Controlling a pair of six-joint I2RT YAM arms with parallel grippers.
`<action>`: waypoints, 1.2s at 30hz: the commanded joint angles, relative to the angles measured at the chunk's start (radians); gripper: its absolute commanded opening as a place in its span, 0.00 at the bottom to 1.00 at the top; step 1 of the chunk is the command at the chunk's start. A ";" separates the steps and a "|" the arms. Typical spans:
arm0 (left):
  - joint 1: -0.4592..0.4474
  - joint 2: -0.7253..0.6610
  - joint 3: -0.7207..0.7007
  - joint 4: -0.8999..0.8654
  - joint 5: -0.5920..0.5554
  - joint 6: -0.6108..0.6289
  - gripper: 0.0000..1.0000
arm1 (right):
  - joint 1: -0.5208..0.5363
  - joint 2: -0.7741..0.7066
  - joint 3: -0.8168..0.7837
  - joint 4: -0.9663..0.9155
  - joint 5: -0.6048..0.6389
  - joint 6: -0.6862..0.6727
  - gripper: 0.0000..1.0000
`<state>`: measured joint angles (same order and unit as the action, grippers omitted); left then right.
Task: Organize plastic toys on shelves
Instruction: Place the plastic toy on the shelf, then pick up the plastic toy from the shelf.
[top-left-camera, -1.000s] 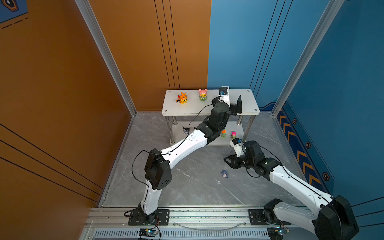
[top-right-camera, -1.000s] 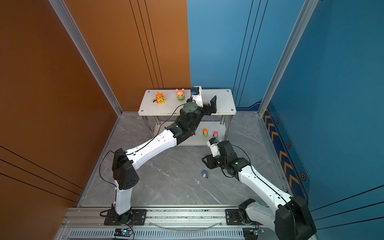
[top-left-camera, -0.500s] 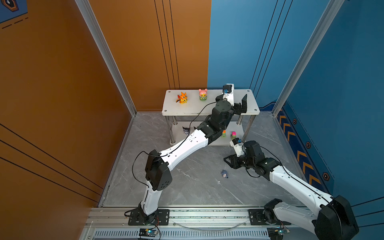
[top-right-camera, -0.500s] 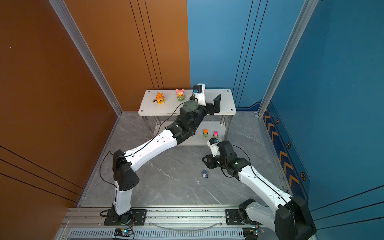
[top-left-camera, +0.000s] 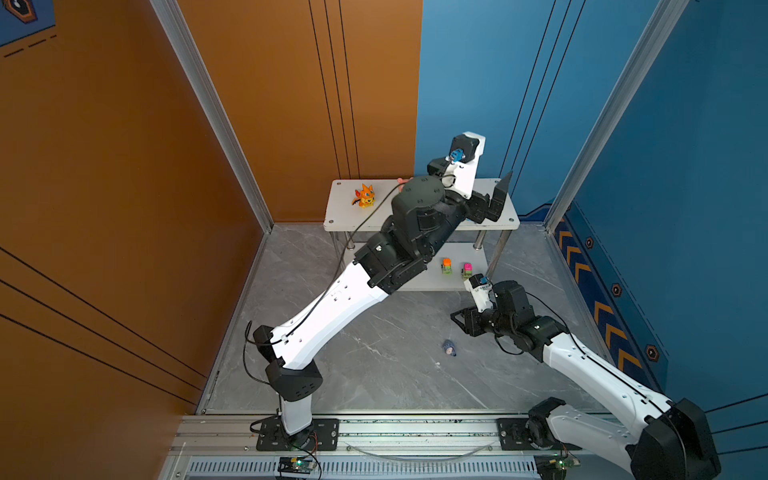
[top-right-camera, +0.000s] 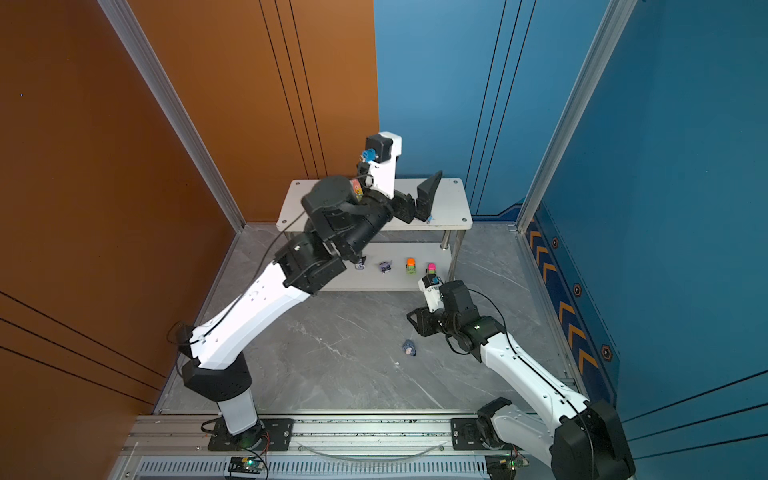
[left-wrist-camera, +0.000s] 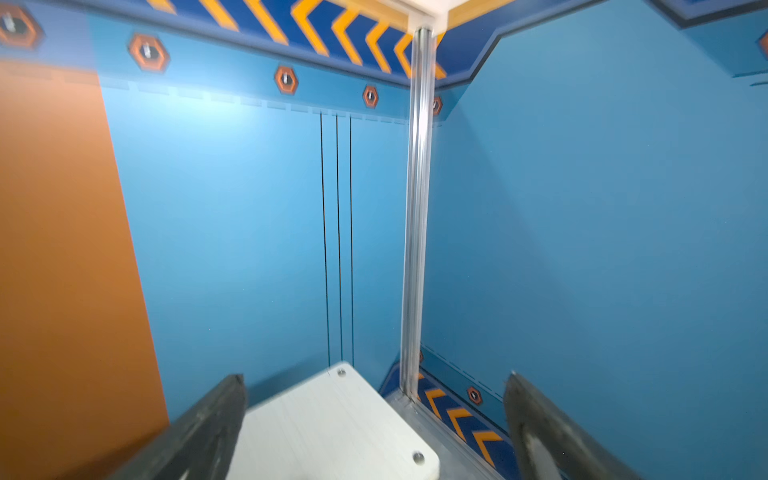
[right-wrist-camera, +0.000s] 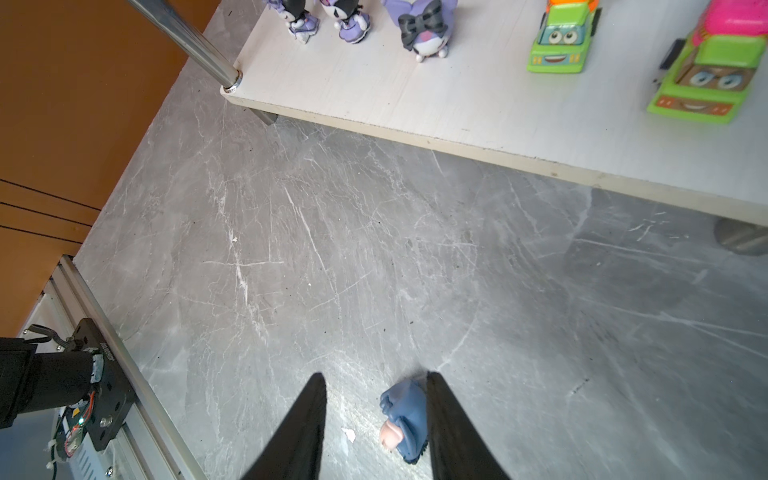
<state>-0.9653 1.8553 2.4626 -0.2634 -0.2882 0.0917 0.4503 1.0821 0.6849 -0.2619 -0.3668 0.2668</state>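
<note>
Upper shelf (top-left-camera: 345, 214): left arm (top-left-camera: 419, 216) half hides pink-yellow toy (top-right-camera: 356, 192).

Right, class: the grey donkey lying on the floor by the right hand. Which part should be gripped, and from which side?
Probably the blue-grey body of the grey donkey, across its narrow width, from straight above. It lies flat on the floor, so only its upper side is free, and the pink muzzle end looks small and rounded.
</note>
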 joint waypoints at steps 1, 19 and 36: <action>0.063 0.060 0.237 -0.440 0.143 0.173 0.98 | -0.007 -0.019 0.022 -0.032 -0.009 -0.008 0.41; 0.390 0.104 0.089 -0.467 0.812 0.261 0.94 | -0.004 -0.033 0.033 -0.059 -0.011 0.011 0.41; 0.410 0.267 0.194 -0.465 0.933 0.297 0.77 | -0.004 -0.006 0.051 -0.064 -0.001 0.004 0.41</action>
<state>-0.5438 2.1162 2.6324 -0.7300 0.6117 0.3634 0.4503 1.0653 0.7132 -0.3069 -0.3668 0.2676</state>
